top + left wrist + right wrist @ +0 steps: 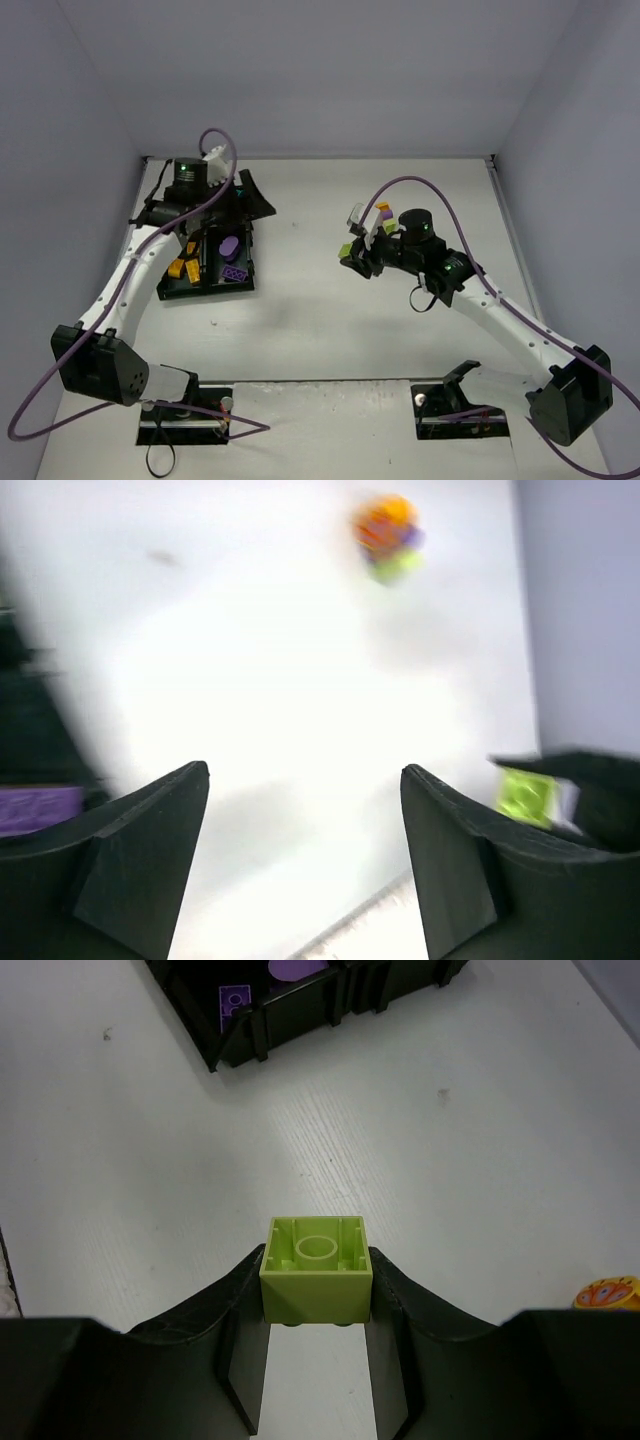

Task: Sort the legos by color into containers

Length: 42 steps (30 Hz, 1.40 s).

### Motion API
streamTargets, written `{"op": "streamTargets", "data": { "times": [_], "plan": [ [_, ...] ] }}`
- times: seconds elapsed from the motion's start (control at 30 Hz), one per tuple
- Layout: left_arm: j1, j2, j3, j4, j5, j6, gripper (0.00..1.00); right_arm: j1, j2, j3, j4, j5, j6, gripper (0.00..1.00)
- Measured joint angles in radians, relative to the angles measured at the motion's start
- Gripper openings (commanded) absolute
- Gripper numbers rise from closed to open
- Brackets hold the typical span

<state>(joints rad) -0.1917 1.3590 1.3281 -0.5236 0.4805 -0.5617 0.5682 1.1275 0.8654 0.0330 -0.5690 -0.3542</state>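
Yellow-green plastic brick (316, 1260) is clamped by the jaws of the right gripper (317, 1295) — those of the left gripper (305, 820) are spread apart beside the black plastic tray (210, 289).

Bright, even overhead light, soft shadows. Left wrist view is blurred, its table (300, 680) glaring white; right wrist view is sharp.

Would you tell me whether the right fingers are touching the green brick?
Touching. The right wrist view shows the green brick clamped between both fingers, with no gap on either side.
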Motion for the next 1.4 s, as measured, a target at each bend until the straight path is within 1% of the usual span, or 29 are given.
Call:
{"op": "streamTargets", "data": {
  "times": [0.07,0.23,0.37,0.63,0.87,0.97,1.0,1.1,1.13,1.2,1.23,1.27,1.3,1.33,1.37,1.4],
  "plan": [
    [-0.069,0.002,0.015,0.014,0.063,-0.011,0.72,0.0,0.0,0.014,0.001,-0.016,-0.008,0.06],
    [-0.219,0.048,0.043,0.03,0.15,-0.031,0.71,0.0,0.0,0.025,0.0,-0.04,-0.016,0.06],
    [-0.306,0.09,0.05,0.071,0.2,-0.06,0.72,0.0,0.0,0.025,0.0,-0.05,-0.017,0.07],
    [-0.403,0.152,0.12,0.097,0.225,-0.079,0.71,0.0,0.0,0.025,0.0,-0.051,-0.018,0.08],
    [-0.449,0.199,0.147,0.093,0.229,-0.08,0.71,0.0,0.0,0.026,0.0,-0.05,-0.018,0.08],
    [-0.457,0.23,0.165,0.07,0.22,-0.076,0.65,0.0,0.0,0.026,0.0,-0.05,-0.018,0.08],
    [-0.459,0.238,0.169,0.06,0.216,-0.074,0.59,0.0,0.0,0.026,0.0,-0.05,-0.018,0.08],
    [-0.463,0.258,0.169,0.039,0.205,-0.074,0.47,0.0,0.0,0.026,-0.002,-0.048,-0.019,0.09],
    [-0.466,0.262,0.171,0.039,0.21,-0.076,0.36,0.0,0.0,0.026,-0.01,-0.046,-0.02,0.09],
    [-0.478,0.264,0.179,0.046,0.214,-0.078,0.24,0.001,0.003,0.025,-0.022,-0.041,-0.022,0.1],
    [-0.483,0.264,0.181,0.043,0.201,-0.079,0.15,0.001,0.003,0.026,-0.027,-0.039,-0.026,0.12],
    [-0.484,0.264,0.183,0.042,0.195,-0.084,0.11,0.001,0.003,0.026,-0.029,-0.035,-0.032,0.15],
    [-0.483,0.265,0.183,0.043,0.193,-0.088,0.08,0.001,0.003,0.026,-0.026,-0.031,-0.035,0.25],
    [-0.483,0.266,0.183,0.043,0.192,-0.089,0.06,0.001,0.005,0.026,-0.025,-0.029,-0.036,0.3],
    [-0.483,0.266,0.183,0.042,0.191,-0.089,0.02,0.001,0.005,0.025,-0.026,-0.029,-0.037,0.35],
    [-0.483,0.266,0.183,0.042,0.185,-0.087,0.0,0.001,0.005,0.025,-0.026,-0.029,-0.037,0.42]
  ]
}}
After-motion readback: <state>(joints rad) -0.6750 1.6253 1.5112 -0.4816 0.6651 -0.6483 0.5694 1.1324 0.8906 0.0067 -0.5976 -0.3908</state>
